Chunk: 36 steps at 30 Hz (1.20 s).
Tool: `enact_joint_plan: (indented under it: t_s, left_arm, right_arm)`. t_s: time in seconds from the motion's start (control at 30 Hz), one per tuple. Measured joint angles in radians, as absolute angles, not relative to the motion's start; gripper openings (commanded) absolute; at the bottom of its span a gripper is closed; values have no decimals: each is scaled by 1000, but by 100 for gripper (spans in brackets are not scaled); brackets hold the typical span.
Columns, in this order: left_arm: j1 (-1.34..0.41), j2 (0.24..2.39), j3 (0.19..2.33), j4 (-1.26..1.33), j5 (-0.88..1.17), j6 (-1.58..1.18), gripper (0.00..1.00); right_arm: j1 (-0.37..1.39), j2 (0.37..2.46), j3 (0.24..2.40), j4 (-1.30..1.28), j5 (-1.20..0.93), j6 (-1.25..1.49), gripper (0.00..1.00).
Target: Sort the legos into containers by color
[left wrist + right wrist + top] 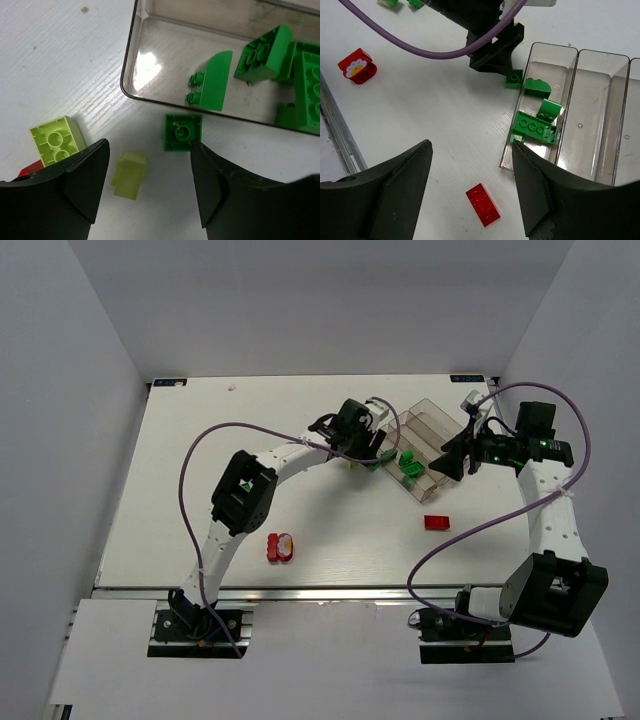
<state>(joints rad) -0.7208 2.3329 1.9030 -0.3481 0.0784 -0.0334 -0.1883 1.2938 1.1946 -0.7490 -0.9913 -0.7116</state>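
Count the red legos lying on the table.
3: one red brick right of centre, one flower-faced red piece near the front edge, one red sliver beside the left gripper. More may be hidden.

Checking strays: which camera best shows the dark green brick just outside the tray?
Left wrist: the dark green brick lies close-up beside the tray. Right wrist shows it small; top external, barely if at all.

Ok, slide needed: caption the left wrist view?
Open left claw over a dark green brick and a pale yellow-green brick beside the clear tray.
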Motion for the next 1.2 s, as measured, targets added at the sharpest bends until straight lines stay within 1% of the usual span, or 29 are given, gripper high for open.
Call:
enact_joint_plan:
  t_s: [0.13,0.23,0.73,1.1,1.13,1.2]
  left_arm:
    - [-736,2351,1956,-374,7,-49,78]
    - [-744,2351,1961,-374,-9,-52,78]
    - [-758,2352,1937,-373,53,-62,76]
    - [-789,2417,1951,-346,46,-80,70]
    - [-791,2417,1951,-348,45,-81,66]
    - [-795,2418,1953,-350,37,-87,63]
  right_arm:
    - [-188,1289,1182,-736,-989,-697,70]
    - [-188,1288,1179,-735,-989,-687,70]
    - [-188,1289,1179,-727,-989,-668,70]
    - [-188,1289,1162,-722,-989,-664,70]
    - [-188,1289,1162,-721,-989,-664,70]
    - [-188,1289,1162,-722,-989,-664,70]
